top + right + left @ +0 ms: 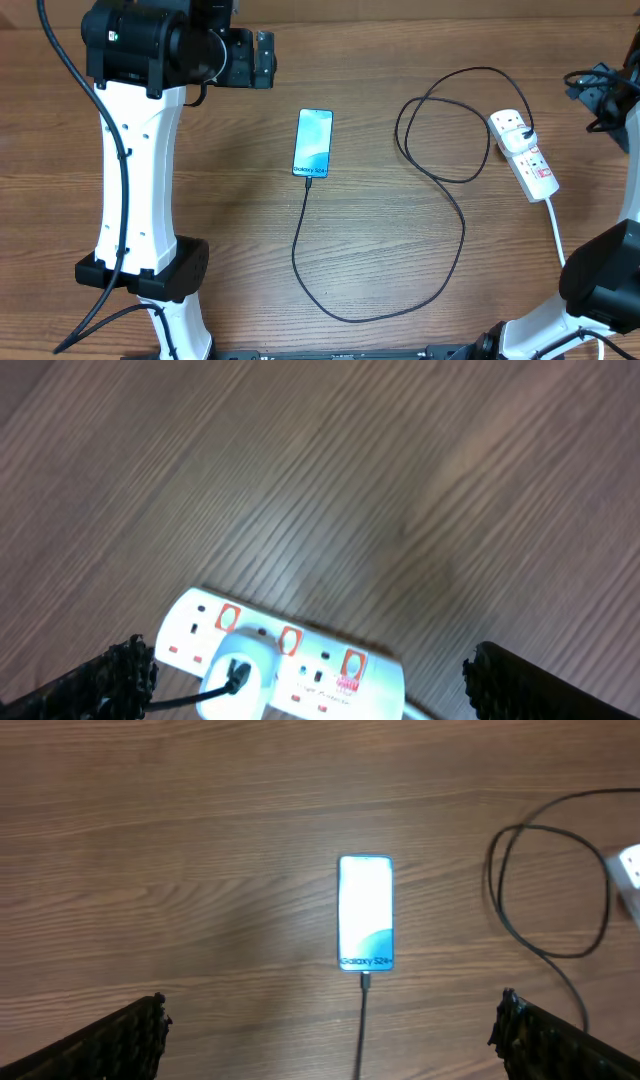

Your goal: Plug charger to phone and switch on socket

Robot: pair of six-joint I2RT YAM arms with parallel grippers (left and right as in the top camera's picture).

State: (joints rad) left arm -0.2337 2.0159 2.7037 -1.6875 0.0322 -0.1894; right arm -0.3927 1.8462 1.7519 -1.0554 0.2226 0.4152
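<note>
Grained wooden table (250,230), slim glossy phone (312,142), thin black charger (364,1020)

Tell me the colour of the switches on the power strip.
Red switches on the white socket, clearest in the right wrist view.

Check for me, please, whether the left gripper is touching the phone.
Apart. In the left wrist view, bare table separates the phone from the left gripper, whose open fingers sit at the bottom corners.
</note>
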